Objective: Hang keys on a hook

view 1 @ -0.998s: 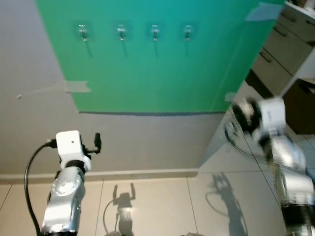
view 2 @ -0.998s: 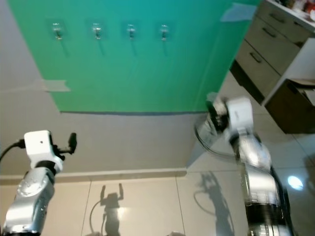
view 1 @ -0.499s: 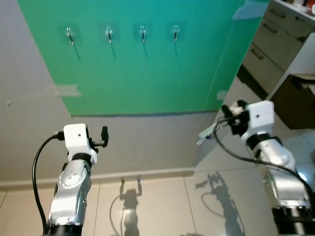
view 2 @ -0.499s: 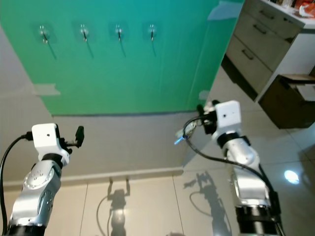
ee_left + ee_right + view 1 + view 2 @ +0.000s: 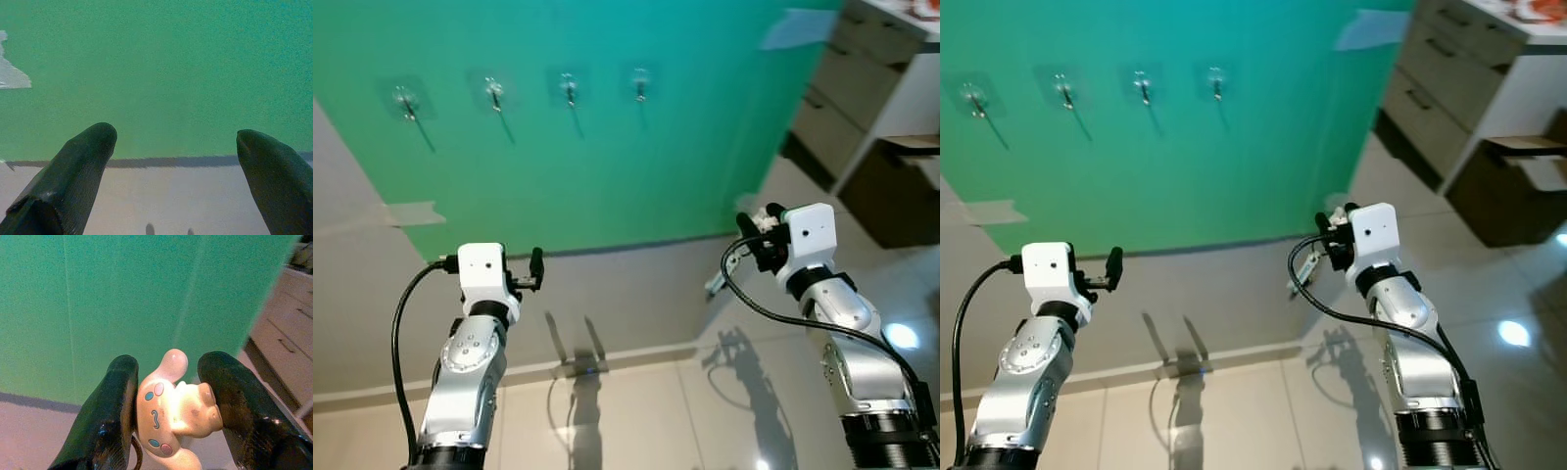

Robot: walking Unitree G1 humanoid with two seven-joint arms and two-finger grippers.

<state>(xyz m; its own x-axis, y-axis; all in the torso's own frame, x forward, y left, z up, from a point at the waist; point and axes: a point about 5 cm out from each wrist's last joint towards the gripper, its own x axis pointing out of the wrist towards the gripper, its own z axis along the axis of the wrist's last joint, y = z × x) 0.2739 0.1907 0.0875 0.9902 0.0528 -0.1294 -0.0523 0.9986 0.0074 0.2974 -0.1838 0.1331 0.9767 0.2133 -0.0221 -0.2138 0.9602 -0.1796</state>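
The right gripper [image 5: 751,232] is grasping the keys [image 5: 173,409] by their charm; the hooks [image 5: 640,82] are lying up and leftward. The left gripper [image 5: 536,267] is staying released.

We see a green sheet [image 5: 607,147] on a pale grey wall [image 5: 372,284], with four clear, silvery hooks [image 5: 568,86] on it. Our arms are silver with white wrist blocks, and our fingers [image 5: 73,176] are black. The keyring charm [image 5: 173,411] is cream with pink and blue dots. The floor tiles [image 5: 656,421] are glossy beige, and the drawers [image 5: 1440,93] are grey-beige.
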